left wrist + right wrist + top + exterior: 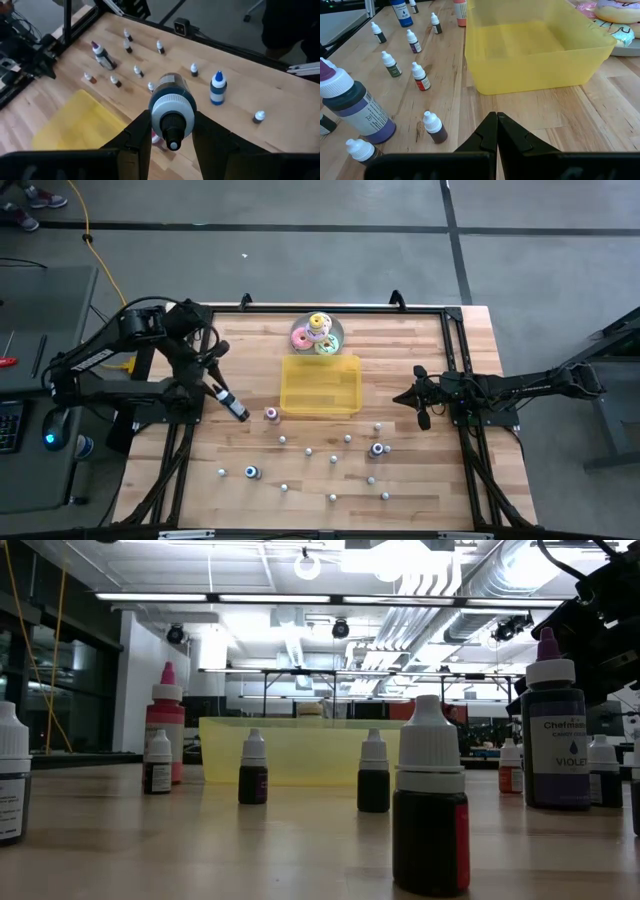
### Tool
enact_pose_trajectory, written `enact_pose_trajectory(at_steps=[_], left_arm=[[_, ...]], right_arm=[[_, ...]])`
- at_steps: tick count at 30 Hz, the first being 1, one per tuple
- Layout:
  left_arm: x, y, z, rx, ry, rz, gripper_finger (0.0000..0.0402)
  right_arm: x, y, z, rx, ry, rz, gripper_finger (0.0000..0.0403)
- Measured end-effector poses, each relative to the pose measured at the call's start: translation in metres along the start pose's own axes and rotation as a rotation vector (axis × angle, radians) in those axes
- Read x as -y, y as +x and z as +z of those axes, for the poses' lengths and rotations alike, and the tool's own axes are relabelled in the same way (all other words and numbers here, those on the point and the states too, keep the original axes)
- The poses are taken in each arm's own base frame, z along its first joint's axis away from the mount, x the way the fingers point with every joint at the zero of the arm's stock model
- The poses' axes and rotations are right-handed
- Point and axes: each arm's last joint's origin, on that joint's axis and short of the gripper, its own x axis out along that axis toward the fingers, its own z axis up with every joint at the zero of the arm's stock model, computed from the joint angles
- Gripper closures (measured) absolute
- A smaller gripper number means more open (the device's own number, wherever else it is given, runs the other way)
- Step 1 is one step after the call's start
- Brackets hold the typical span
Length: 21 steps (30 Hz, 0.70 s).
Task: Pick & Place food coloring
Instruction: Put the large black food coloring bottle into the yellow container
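Observation:
Several tiny food coloring bottles stand scattered on the table's near half [333,458]. Among them are a blue one [251,472], a larger violet one [377,449] and a pink one [271,413]. My left gripper [232,405] hangs left of the pink bottle, near the yellow tray's left near corner, and is shut on a dark-bodied bottle with a white cap [172,107]. My right gripper [422,415] waits shut just right of the tray [320,384]; in its wrist view the fingers [496,127] are closed together. My left gripper pinches the dark bottle between its two fingers [141,134], which sit on either side of the white cap end [172,114]. The bottle lies along the fingers, nozzle [173,145] toward the wrist and body [171,86] pointing outward. It is lifted clear of the table.
The translucent yellow tray [535,50] sits mid-table. A plate of pastel ring toys [318,335] stands behind it at the far edge. The violet bottle [355,107] and small bottles stand near my right gripper. Black frame rails run along the table's sides.

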Motion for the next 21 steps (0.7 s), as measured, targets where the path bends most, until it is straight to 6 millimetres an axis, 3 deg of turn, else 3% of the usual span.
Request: enact_pose_trajectory(at_steps=[4, 8, 21], left_arm=[[-0.011, 0.004, 0.000, 0.013, 0.032, 0.035, 0.0291], [-0.034, 0.015, -0.003, -0.012, -0.042, 0.086, 0.0291], [-0.122, 0.106, -0.007, -0.193, -0.314, 0.206, 0.0291]], right_arm=[[0.000, 0.000, 0.000, 0.000, 0.000, 0.000, 0.0402], [0.000, 0.000, 0.000, 0.000, 0.000, 0.000, 0.0402], [0.000, 0.000, 0.000, 0.000, 0.000, 0.000, 0.0402]])
